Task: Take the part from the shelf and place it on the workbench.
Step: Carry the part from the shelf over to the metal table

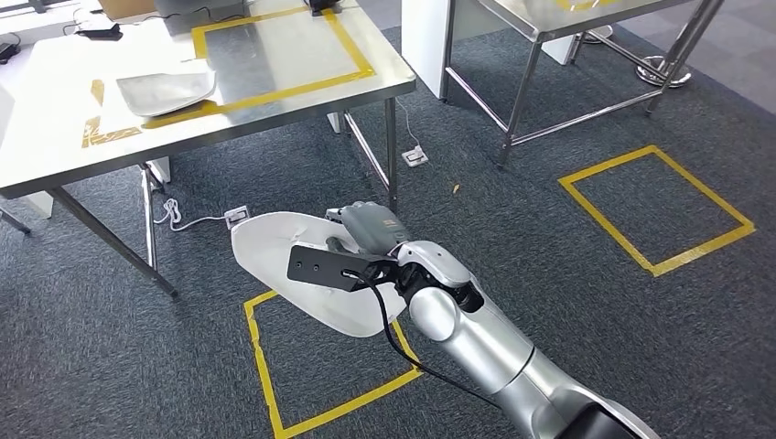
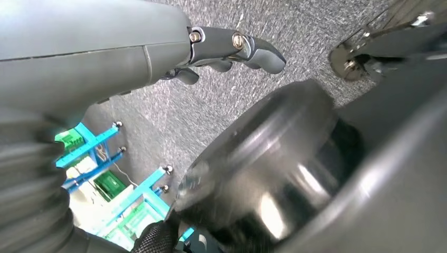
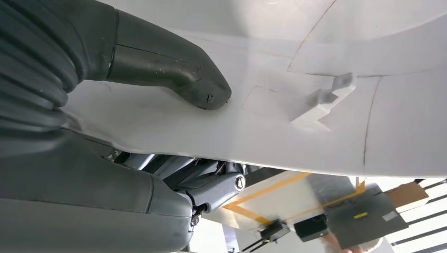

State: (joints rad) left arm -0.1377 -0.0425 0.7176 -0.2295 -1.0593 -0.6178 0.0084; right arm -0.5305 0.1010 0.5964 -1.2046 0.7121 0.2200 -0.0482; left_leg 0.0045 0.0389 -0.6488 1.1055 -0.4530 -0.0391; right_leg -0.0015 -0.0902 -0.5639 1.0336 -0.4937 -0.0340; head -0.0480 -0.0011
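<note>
So the right hand point(image 1: 366, 229) has the white part point(image 1: 302, 274) clamped by its edge, thumb point(image 3: 179, 79) pressed on top and fingers point(image 3: 211, 187) tucked underneath, probably to keep the wide shell level while it's carried over the carpet. The left hand point(image 2: 132, 58) hangs low, fingers point(image 2: 248, 47) open and extended, holding nothing. Further ahead is the steel surface point(image 1: 55, 155), where another similar grey piece point(image 1: 165, 91) already sits by the yellow tape outline point(image 1: 274, 64).

The right arm point(image 1: 494, 352) is glossy silver with rounded segments; a black cable point(image 1: 395, 340) loops beside its wrist, where a black camera bar point(image 1: 322, 266) sits. The right hand point(image 1: 368, 229) is matte grey, its ribbed cover point(image 3: 31, 63) dark, with silver screws point(image 2: 237, 39) at the left hand's fingers point(image 2: 253, 50).
</note>
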